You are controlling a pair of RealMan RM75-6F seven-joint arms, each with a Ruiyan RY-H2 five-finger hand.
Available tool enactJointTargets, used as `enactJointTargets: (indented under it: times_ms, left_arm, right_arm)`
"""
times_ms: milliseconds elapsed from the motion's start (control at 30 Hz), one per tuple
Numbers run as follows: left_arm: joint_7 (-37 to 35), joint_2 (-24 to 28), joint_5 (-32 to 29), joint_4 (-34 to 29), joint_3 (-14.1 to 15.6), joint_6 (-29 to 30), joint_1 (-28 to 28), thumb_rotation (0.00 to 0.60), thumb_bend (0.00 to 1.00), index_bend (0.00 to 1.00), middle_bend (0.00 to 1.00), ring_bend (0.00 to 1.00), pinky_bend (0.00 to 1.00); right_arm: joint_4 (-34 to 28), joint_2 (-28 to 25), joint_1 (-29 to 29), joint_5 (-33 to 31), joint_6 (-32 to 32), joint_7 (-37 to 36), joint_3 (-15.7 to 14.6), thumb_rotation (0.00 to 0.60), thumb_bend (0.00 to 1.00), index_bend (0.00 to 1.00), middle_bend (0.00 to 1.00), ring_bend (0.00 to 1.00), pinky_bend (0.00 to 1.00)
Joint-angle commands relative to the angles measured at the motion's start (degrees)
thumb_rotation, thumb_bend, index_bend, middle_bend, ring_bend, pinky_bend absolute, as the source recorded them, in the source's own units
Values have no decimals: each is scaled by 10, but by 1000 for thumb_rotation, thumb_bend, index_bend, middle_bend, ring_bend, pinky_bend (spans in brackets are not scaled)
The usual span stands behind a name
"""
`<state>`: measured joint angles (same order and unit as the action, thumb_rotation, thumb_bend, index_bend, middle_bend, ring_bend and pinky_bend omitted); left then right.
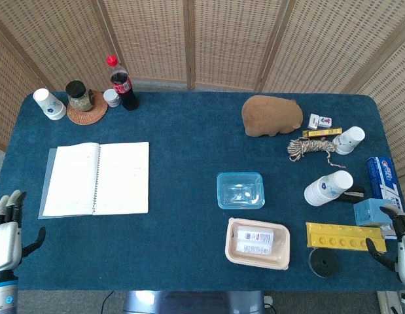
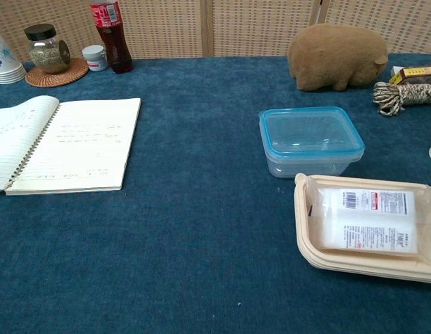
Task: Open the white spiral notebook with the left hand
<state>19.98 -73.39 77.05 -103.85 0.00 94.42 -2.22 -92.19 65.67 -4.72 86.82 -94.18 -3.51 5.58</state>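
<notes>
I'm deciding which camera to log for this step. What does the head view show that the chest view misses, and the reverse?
Only the head view shows the left robot hand and right robot hand, both off the notebook, plus the yellow tray. The chest view adds nothing new, only closer ruled pages. Both show the open white spiral notebook and clear container.

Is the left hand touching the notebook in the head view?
No, the left hand is at the table's near left edge, apart from the open notebook, with bare blue cloth between them.
</notes>
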Motion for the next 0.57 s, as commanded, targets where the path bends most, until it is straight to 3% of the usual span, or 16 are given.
enactJointTargets:
  times_ms: [33,367,567]
  left_arm:
    - [-8,35,51,-11,32,-24,-7,539,329,0,29,0,0]
    - [-9,58,105,-19,60,-32,5,541,330,0,24,0,0]
    - [-4,53,109,-18,52,-40,4,538,329,0,23,0,0]
  right_arm:
    - [-8,-1,4,-5,9,13,-2,600,288,204,240,220,339]
    - [-7,12,16,-3,16,45,0,600,289,204,240,219,340]
    - [-10,13,20,-7,22,53,1,600,288,205,240,219,339]
